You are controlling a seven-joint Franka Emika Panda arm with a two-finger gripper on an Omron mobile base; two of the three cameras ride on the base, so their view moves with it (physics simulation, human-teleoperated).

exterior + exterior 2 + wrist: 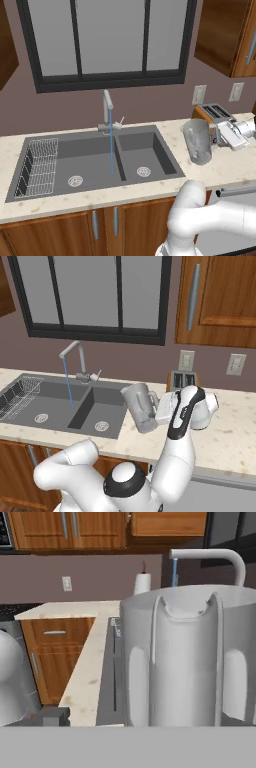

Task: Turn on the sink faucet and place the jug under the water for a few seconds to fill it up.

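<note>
The sink faucet [107,107] [75,351] runs, and a thin blue stream of water [111,145] [69,388] falls into the left basin of the dark sink [150,150] [105,401], close to the divider. The translucent jug [197,142] [140,408] is over the counter just right of the sink, leaning slightly. My gripper [220,134] [159,408] reaches it from the right and appears shut on its side handle. In the hand view the jug [185,662] is very close with its handle facing me, hiding all but one of my fingertips; the spout [210,557] and water [174,574] rise behind it.
A brown two-slot toaster [212,112] [182,378] stands against the wall right behind the jug and hand. A wire rack [40,165] [17,396] lines the left basin. A paper towel roll [142,583] stands on the far counter. Wall cabinets hang above right.
</note>
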